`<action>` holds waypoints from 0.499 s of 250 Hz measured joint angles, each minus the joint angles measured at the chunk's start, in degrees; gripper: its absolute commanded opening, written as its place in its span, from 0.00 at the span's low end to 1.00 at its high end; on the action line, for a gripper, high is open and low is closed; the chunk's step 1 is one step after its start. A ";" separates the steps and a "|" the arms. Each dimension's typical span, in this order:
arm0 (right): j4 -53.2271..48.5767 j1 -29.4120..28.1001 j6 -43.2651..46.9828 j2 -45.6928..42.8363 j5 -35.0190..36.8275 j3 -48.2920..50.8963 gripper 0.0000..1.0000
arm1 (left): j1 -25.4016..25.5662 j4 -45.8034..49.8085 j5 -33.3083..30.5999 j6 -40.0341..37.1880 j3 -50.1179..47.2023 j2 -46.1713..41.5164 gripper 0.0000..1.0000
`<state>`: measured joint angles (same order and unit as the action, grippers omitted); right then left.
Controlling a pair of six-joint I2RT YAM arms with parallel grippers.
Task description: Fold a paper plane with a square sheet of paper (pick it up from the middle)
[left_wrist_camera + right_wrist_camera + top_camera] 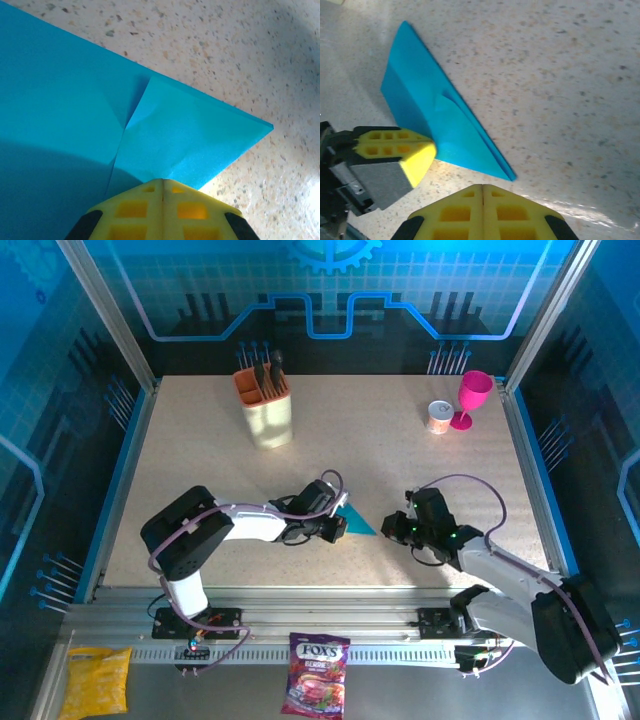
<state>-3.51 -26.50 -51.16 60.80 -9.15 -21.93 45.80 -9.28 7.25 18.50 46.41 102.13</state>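
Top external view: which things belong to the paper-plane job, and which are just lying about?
Job: partly folded cyan paper, left end effector, right end effector.
Lying about: beige utensil holder, pink goblet, small can, Fox's candy bag, yellow packet.

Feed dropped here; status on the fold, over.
Left gripper shut, tip on the paper. Right gripper shut, just beside. Paper part-folded, flat on table. Utensil holder far back.
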 measured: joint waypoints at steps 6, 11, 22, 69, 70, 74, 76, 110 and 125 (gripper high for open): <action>-0.04 -0.28 0.11 0.35 0.07 -0.42 0.00 | 0.00 0.39 0.24 -0.76 0.00 -0.15 0.00; 0.00 -0.63 0.22 0.90 0.09 -0.85 0.00 | 0.00 0.72 0.42 -1.25 0.00 -0.31 0.00; 0.13 -1.27 0.26 2.12 0.11 -1.60 0.00 | 0.00 1.53 0.76 -2.23 0.00 -0.57 0.00; 2.58 -5.33 0.22 10.84 0.07 -4.31 0.00 | -0.28 3.04 1.84 -4.50 -0.07 -1.09 0.00; 2.64 -5.46 0.24 11.06 0.02 -4.37 0.00 | -0.28 3.06 1.86 -4.55 -0.07 -1.09 0.00; 2.84 -5.88 0.22 11.93 0.11 -4.70 0.00 | -0.28 3.08 1.90 -4.59 -0.07 -1.09 0.00; 2.93 -6.05 0.22 12.31 0.09 -4.81 0.00 | -0.28 3.08 1.92 -4.63 -0.07 -1.09 0.00; 6.08 -8.48 0.20 18.47 0.11 -6.97 0.00 | -0.50 3.17 2.23 -5.07 -0.09 -1.11 0.00; 7.58 -8.74 0.20 20.96 0.13 -7.45 0.00 | -0.68 3.02 2.51 -5.05 -0.24 -1.16 0.00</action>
<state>4.08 -35.24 -50.96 81.76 -9.02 -29.39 45.12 -6.26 9.76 13.45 46.17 100.97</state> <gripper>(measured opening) 0.061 0.051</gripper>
